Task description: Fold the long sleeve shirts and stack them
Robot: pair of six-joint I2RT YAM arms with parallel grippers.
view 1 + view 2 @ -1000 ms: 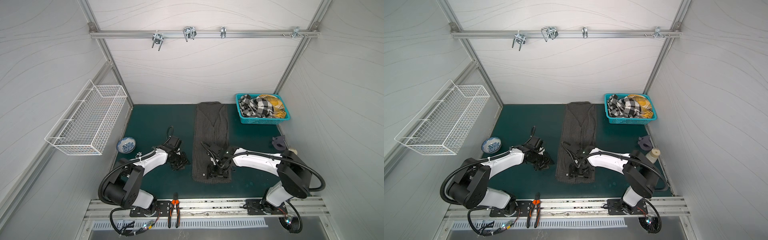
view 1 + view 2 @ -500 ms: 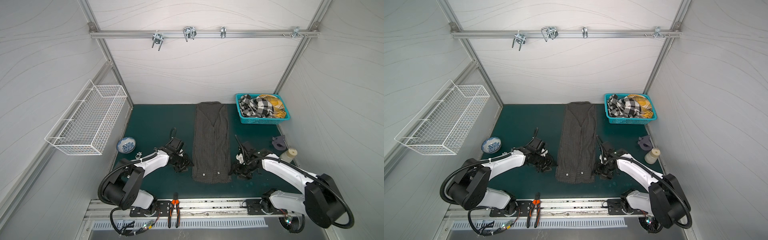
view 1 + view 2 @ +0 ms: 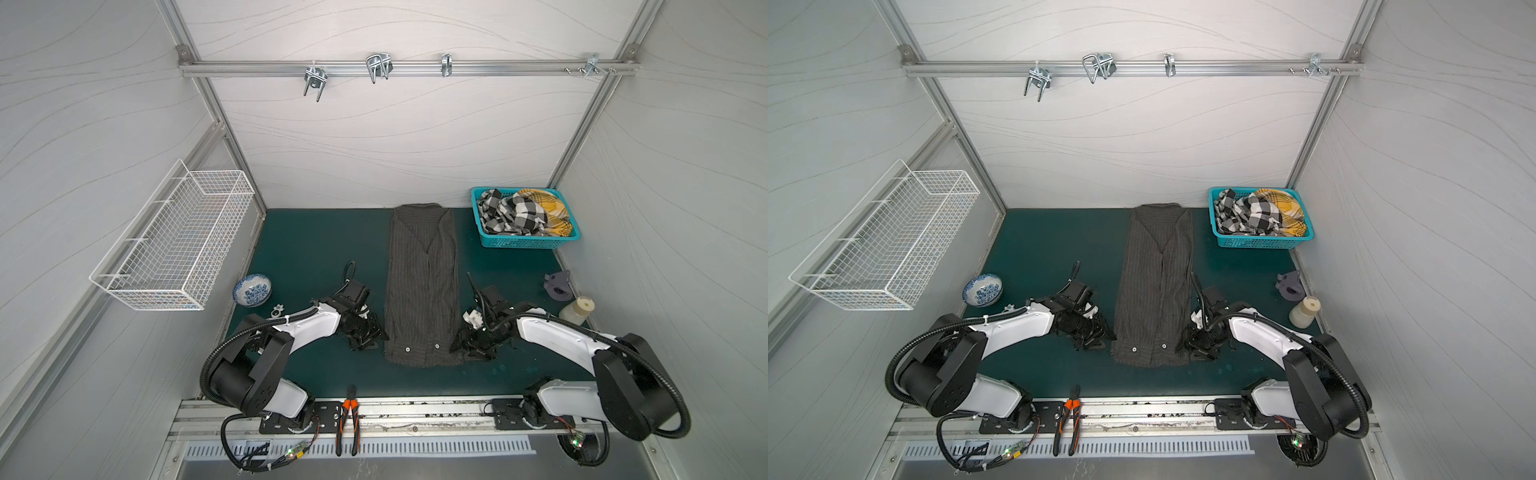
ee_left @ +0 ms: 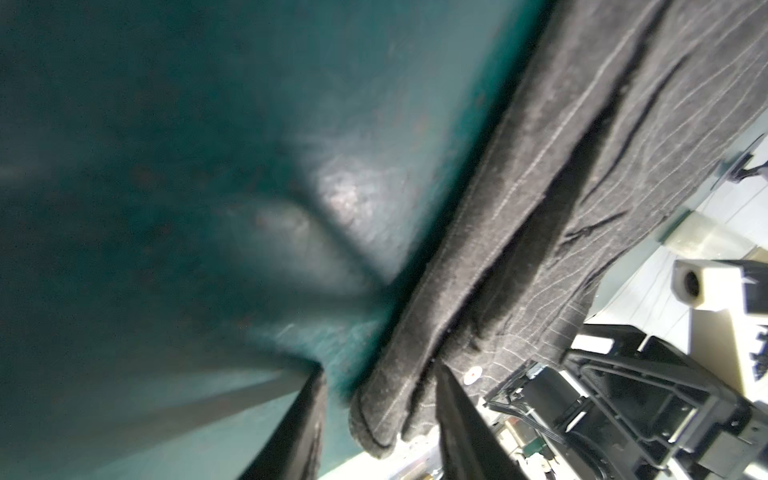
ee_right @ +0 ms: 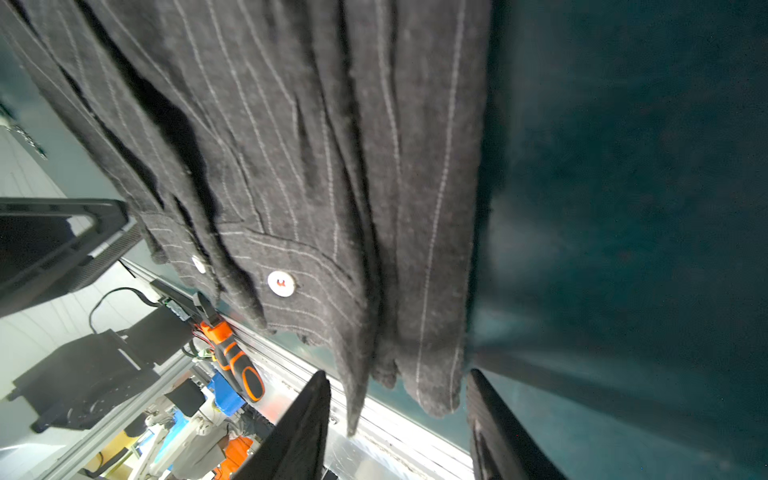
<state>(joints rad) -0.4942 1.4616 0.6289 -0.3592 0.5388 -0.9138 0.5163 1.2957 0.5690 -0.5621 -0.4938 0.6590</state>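
The left fingers (image 4: 299, 432) stand apart, astride the left near corner of the long sleeve shirt (image 3: 419, 282). The thick folded edge of the cloth lies in the gap, and a strip of green bench (image 3: 316, 249) shows between it and one finger, so nothing is clamped. The right fingers (image 5: 303, 432) are also spread, with the shirt's right near corner hanging loose between them, gripped by neither.

The shirt, dark charcoal with thin pale pinstripes, lies flat in the middle of the bench. It is folded into a long narrow strip that runs from the back wall towards the arms' bases. Its sleeves are laid lengthwise over the body, and two white buttons (image 3: 407, 349) sit at the near end. In both top views the two arms come in low from either side of that near end.

Beyond the shirt's far right corner stands a teal basket (image 3: 519, 241) holding black-and-white checked cloth and yellow plaid cloth. Well to the right of the shirt are a dark grey object (image 3: 558, 285) and a pale jar (image 3: 577, 309). Well to its left is a blue-and-white bowl (image 3: 252, 289), with a white wire basket (image 3: 174, 249) on the wall above it. Orange-handled pliers (image 3: 348, 419) lie on the rail just past the shirt's near end.
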